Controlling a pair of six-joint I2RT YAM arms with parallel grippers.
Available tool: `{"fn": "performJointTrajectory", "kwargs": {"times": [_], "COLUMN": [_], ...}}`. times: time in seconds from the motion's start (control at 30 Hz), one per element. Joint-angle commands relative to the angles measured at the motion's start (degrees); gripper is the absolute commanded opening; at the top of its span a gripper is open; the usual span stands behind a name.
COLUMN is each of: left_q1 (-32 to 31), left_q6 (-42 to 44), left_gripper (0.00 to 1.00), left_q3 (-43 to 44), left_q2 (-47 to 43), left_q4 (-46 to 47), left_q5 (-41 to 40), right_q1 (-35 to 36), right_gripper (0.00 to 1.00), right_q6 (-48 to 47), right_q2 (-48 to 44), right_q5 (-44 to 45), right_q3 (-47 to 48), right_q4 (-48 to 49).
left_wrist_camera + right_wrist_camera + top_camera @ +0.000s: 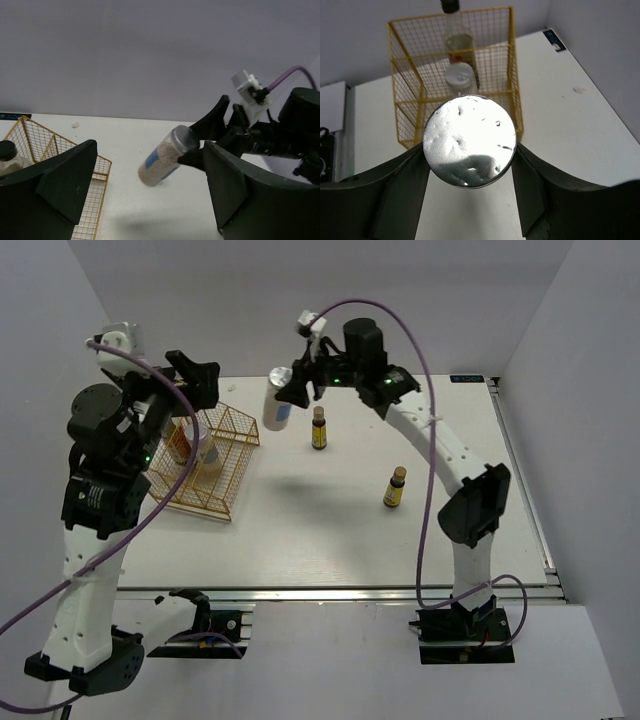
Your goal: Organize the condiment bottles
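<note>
- Top view: the right gripper (291, 390) is clamped on the cap end of a white bottle (277, 408) with a blue label. It holds the bottle tilted and clear of the bench (330, 530).
- The held bottle hangs between the gold wire basket (222, 488) and the far amber bottle (319, 428).
- That amber bottle stands upright on the bench. The near amber bottle (396, 487) also stands upright, well apart from it and closer to the right arm.
- A second white bottle (205, 450) stands inside the basket.
- The left gripper (197, 378) hovers over the far left side of the basket. This view does not show how far apart its fingers are.
- Left wrist view: the left gripper's two dark fingers are spread wide at either side of the picture with nothing between them.
- Beyond them the white bottle hangs aslant, pale grains showing inside. Its silver cap is pinched by the right gripper's fingers and its base is lower and to the left.
- A black-capped bottle (7, 150) sits in the basket at the left edge.
- Right wrist view: the silver cap fills the gap between the right gripper's fingers, touching both.
- Past it stands the basket, with the black-capped bottle and the second white bottle inside, one behind the other.
</note>
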Motion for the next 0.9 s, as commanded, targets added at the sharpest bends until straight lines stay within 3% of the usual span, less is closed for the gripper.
{"fn": "performJointTrajectory", "kwargs": {"times": [0.0, 0.27, 0.87], "left_q1": [0.17, 0.25, 0.17], "left_q6": [1.05, 1.40, 2.89], "left_gripper": [0.96, 0.97, 0.98], "left_q3": [1.54, 2.24, 6.46], "left_q2": [-2.55, -5.63, -6.33], "left_q4": [-0.97, -2.90, -12.22], "left_q5": [-5.02, -8.63, -11.80], "right_q1": [4.71, 12.19, 19.31], "right_gripper": [0.00, 0.00, 0.00], "right_q6": [6.54, 14.98, 17.10], "right_q2": [2.51, 10.34, 21.68], "right_q5": [-2.70, 1.33, 10.12], "right_q3": [8.08, 10.39, 16.89], "right_q4": [9.13, 23.53, 35.68]}}
